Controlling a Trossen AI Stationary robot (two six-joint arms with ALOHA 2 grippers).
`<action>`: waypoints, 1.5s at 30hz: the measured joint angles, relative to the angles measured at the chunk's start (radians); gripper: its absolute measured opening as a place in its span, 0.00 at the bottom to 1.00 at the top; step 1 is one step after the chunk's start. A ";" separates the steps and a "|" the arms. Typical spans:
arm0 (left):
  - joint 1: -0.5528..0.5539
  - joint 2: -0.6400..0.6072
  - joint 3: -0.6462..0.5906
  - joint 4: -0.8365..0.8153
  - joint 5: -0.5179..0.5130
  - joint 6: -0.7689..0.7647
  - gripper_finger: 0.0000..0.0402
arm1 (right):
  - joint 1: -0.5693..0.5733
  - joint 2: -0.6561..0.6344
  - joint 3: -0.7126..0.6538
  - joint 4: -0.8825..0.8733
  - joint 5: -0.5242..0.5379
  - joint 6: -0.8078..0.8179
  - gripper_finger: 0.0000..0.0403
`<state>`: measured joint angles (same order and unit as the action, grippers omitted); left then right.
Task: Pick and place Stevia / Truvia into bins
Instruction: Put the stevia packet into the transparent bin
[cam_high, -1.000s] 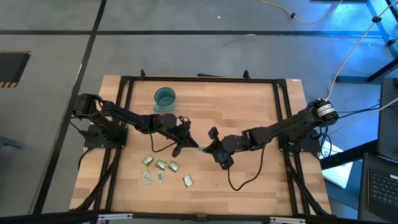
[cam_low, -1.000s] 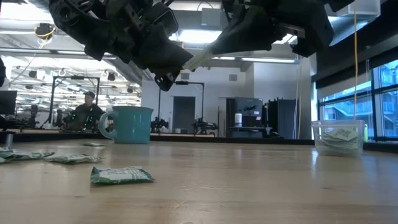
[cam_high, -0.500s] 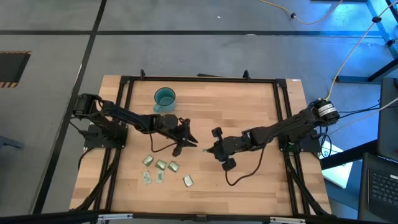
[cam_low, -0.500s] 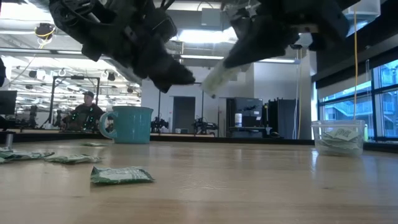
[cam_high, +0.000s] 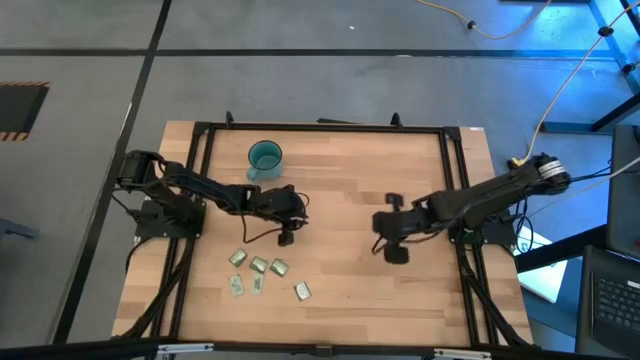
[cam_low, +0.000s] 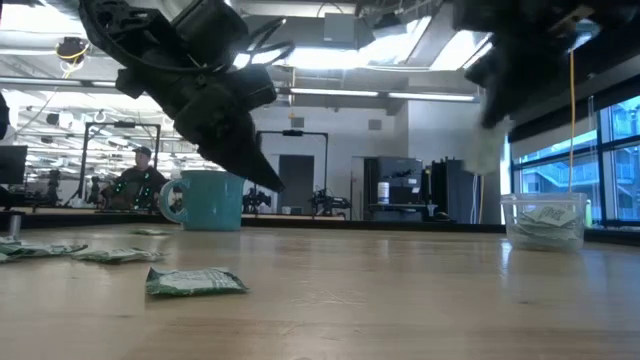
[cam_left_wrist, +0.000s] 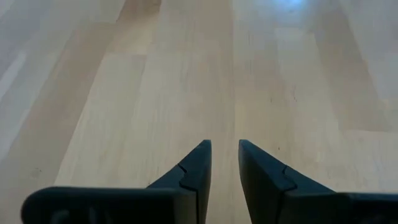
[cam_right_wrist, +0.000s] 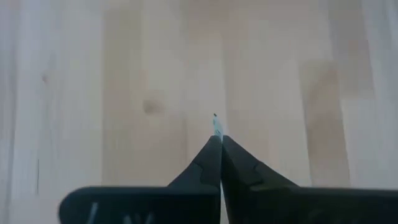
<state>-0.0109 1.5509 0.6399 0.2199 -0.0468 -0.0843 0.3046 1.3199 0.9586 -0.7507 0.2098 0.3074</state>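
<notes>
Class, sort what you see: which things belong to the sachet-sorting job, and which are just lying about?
Job: loose sachets, pinched sachet in right gripper, teal cup, clear cup.
Lying about: yellow cable, keyboard.

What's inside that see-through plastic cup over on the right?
In the low view, the clear cup holds pale green-and-white sachets, piled in its lower part. How many cannot be told; the pile hides any underneath. From above, the cup isn't visible.

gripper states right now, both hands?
Left hand: open a small gap, empty, over bare table.
Right hand: closed on a sachet, held edge-on between the fingertips.
</notes>
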 joint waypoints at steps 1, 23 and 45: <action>0.000 0.000 0.000 -0.004 -0.005 -0.001 0.19 | 0.000 -0.016 0.000 -0.044 0.004 0.038 0.00; 0.000 0.000 0.000 -0.012 -0.013 -0.007 0.19 | -0.046 -0.088 -0.178 -0.162 0.032 0.262 0.00; 0.000 0.000 0.000 -0.011 -0.013 -0.007 0.19 | -0.047 -0.088 -0.195 -0.173 0.177 0.181 0.19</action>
<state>-0.0107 1.5508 0.6395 0.2092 -0.0601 -0.0917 0.2573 1.2324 0.7635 -0.9233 0.3870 0.4885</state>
